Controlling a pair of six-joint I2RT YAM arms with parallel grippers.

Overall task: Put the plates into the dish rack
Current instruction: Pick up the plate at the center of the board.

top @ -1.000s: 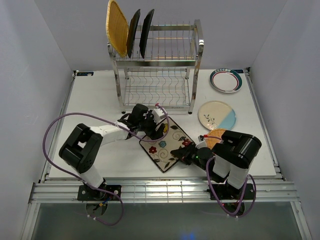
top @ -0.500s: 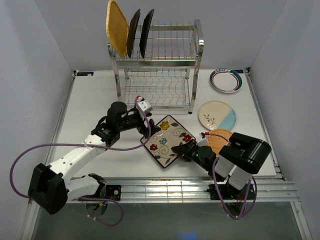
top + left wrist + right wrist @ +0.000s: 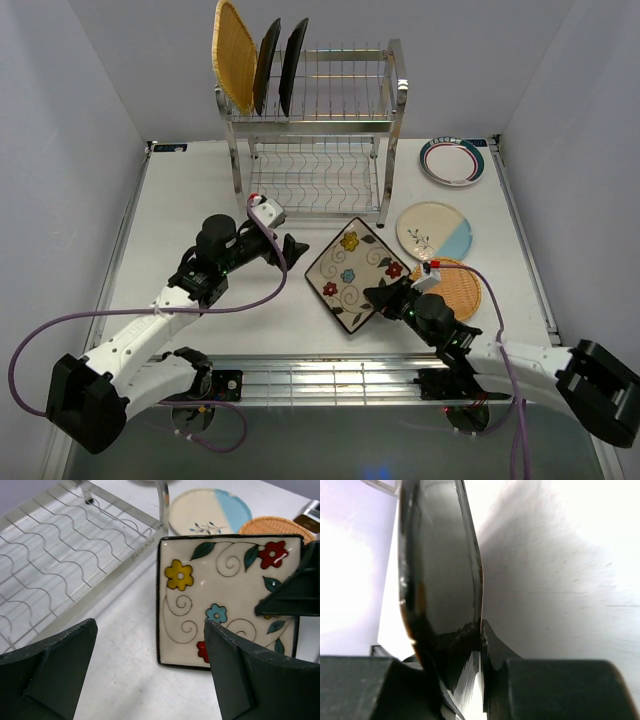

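Since three plates stand on edge at the left end of the rack (image 3: 315, 130)'s top tier (one woven plate (image 3: 234, 55), two black plates (image 3: 280, 65)), the job looks a little under half done. Four to go.

- Floral plate (image 3: 358, 272): mid-bench, in front of the rack. Right gripper (image 3: 378, 298) is clamped on its near-right edge; lifted or resting, cannot tell.
- Left gripper (image 3: 290, 248): jaws wide apart, empty, just left of that plate.
- Second woven plate (image 3: 460, 290): flat on the bench (image 3: 190, 190), toward its right edge, beside the right gripper.
- Blue plate (image 3: 436, 230): just beyond it.
- Teal plate (image 3: 452, 160): far right corner.
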